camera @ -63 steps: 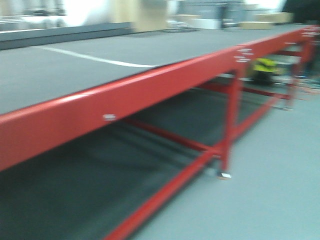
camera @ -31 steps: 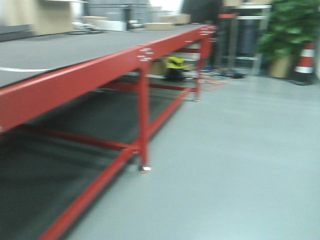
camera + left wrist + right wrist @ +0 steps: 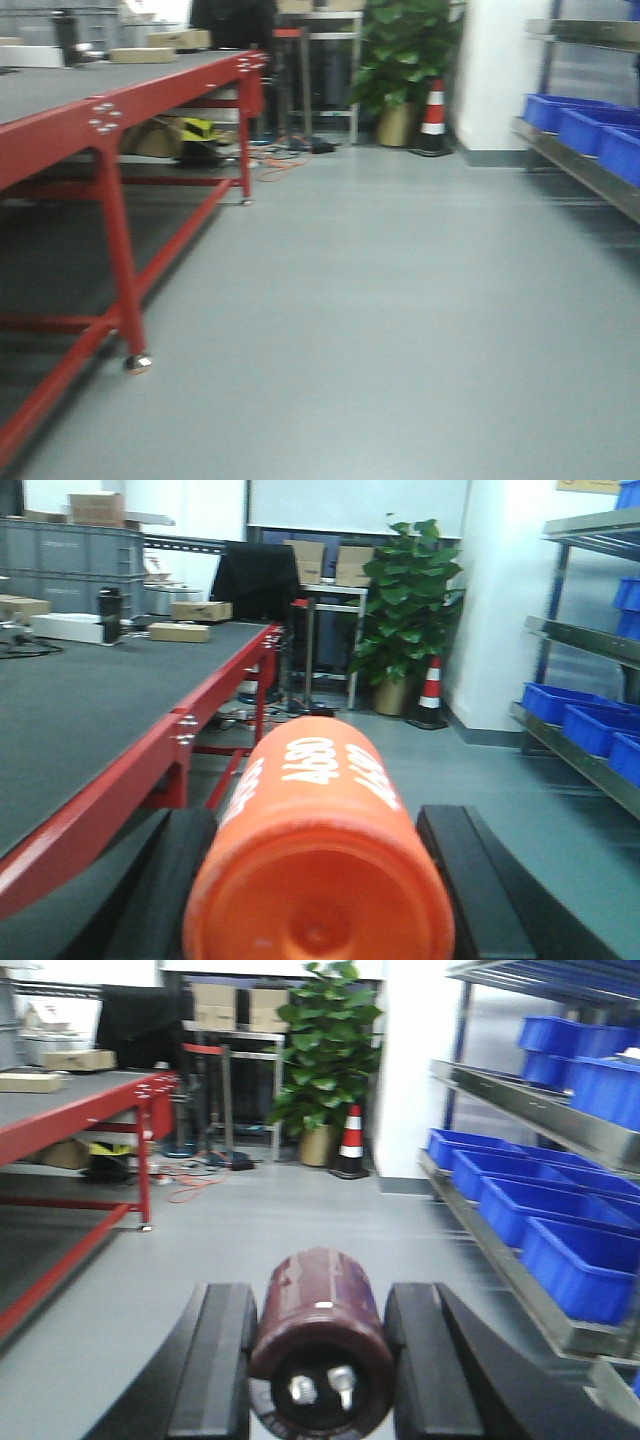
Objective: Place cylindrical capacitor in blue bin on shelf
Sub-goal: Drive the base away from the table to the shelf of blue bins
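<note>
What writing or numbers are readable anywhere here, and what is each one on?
"4680": printed in white, twice, along the orange cylinder.
White marks on the red table rail: too blurred to read.
Dark red capacitor: no legible print shows.
Cardboard boxes on the table: nothing legible.

Smooth grey floor (image 3: 400,300) ahead of me, evenly lit. Long red-framed worktop (image 3: 60,110) with dark grey top along my left, on levelling feet. Cardboard boxes (image 3: 195,611) at its far end. Potted plant (image 3: 405,50) at back, striped traffic cone (image 3: 434,115) just beside it. White wall (image 3: 495,70) right of cone. Orange cable (image 3: 275,165) loose on floor near worktop's far leg.
</note>
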Controlling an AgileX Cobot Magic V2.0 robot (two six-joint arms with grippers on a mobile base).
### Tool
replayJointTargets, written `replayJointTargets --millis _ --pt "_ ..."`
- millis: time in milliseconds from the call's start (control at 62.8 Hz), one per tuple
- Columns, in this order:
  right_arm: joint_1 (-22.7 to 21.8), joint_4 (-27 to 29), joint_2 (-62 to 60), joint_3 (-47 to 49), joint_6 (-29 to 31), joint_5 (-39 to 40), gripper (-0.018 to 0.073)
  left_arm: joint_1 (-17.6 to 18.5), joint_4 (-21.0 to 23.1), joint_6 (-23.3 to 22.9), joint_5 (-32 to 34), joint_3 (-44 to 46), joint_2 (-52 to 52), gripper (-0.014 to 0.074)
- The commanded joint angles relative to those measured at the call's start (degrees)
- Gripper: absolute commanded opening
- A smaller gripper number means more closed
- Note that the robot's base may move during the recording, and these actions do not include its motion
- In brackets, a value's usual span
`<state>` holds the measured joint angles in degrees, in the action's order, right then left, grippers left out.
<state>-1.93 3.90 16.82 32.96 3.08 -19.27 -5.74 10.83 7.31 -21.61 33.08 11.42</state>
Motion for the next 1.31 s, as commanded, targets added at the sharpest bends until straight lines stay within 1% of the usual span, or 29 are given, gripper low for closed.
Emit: replayJointTargets --millis 0,1289 --pt "-0.3 -0.3 -0.2 0.3 0.2 1.7 -0.0163 0.2 0.4 0.0 1.2 0.1 -0.3 -0.0111" --pt "-0.3 -0.3 -0.2 0.3 0.2 1.7 -0.0163 0.2 0.4 0.0 1.2 0.1 -0.3 -0.0111"
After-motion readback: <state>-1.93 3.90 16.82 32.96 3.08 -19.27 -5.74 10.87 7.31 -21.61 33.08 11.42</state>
